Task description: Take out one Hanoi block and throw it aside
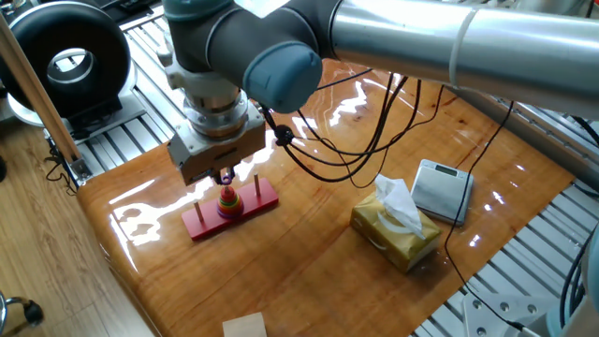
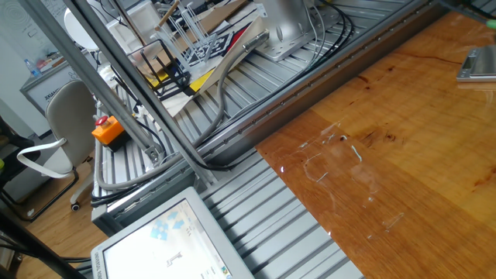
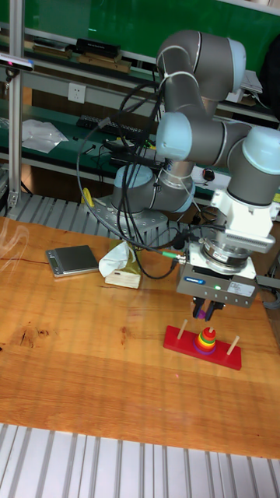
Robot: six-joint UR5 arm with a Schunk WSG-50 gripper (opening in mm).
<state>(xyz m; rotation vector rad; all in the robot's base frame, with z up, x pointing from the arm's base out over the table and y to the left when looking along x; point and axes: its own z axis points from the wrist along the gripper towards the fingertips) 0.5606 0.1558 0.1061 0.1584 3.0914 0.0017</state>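
Observation:
The flat red three-peg base (image 1: 255, 202) (image 3: 180, 342) lies on the wooden table, with a stack of coloured rings (image 1: 227, 201) (image 3: 206, 338) on its middle peg. My gripper (image 1: 225, 177) (image 3: 204, 314) hangs straight above that stack, a little clear of its top. Its fingers are shut on the Hanoi block (image 3: 202, 313), which shows as a tiny purple bit between the fingertips in the tall fixed view. In one fixed view the block is too small to make out. The other fixed view shows neither the gripper nor the stack.
A tissue box (image 1: 395, 232) (image 3: 120, 264) and a small grey scale (image 1: 443, 190) (image 3: 72, 261) stand on the table beyond the base. Black cables (image 1: 328, 159) hang from the arm. Aluminium rails (image 2: 263, 225) border the table; a black ring-shaped device (image 1: 65, 56) sits off its corner.

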